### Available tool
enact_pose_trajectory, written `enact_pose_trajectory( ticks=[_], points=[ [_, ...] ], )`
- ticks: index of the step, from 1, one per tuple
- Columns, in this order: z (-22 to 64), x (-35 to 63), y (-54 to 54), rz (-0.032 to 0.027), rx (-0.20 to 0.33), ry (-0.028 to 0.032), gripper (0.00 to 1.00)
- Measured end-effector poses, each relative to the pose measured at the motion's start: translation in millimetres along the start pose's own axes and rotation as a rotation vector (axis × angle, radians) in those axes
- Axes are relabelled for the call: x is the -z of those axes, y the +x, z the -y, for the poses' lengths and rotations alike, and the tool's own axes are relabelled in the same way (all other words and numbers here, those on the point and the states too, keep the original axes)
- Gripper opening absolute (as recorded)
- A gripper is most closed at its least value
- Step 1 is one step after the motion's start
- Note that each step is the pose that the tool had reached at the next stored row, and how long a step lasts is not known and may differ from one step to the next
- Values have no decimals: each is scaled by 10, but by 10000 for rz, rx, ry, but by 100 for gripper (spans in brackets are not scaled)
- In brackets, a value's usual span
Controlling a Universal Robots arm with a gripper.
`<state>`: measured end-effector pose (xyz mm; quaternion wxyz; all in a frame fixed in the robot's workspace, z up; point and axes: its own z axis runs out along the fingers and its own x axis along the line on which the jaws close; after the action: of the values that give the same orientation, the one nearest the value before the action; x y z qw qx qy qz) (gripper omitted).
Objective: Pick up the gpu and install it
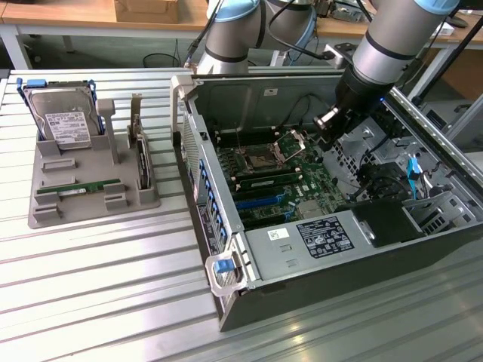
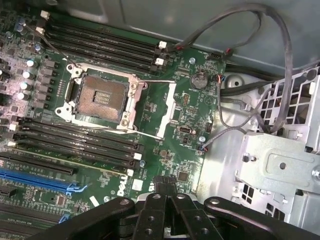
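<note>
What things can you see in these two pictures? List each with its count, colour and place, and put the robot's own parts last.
Memory module: one, green, lying flat in the grey holder.
Holder: one, grey, on the table at the exterior view's left.
Hard drive: one, silver, upright in the holder.
gpu: one, dark, on edge in the holder.
Computer case: one, dark, open.
Motherboard: one, green, inside the case.
CPU socket: one, silver, open.
Arm: one, grey, over the case.
Hand: one, black, above the motherboard.

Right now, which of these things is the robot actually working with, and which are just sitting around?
Part of the job:
- gpu, standing on edge in the grey holder
- motherboard in the open computer case
- gripper above it

Just lying about:
- hard drive
- memory module
</note>
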<state>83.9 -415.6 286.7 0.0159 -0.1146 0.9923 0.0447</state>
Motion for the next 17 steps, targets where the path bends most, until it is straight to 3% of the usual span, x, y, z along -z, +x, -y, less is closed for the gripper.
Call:
enact_pose_trajectory(
  ticks=[17],
  points=[
    [0,0,0,211,-2468,104,11]
  ],
)
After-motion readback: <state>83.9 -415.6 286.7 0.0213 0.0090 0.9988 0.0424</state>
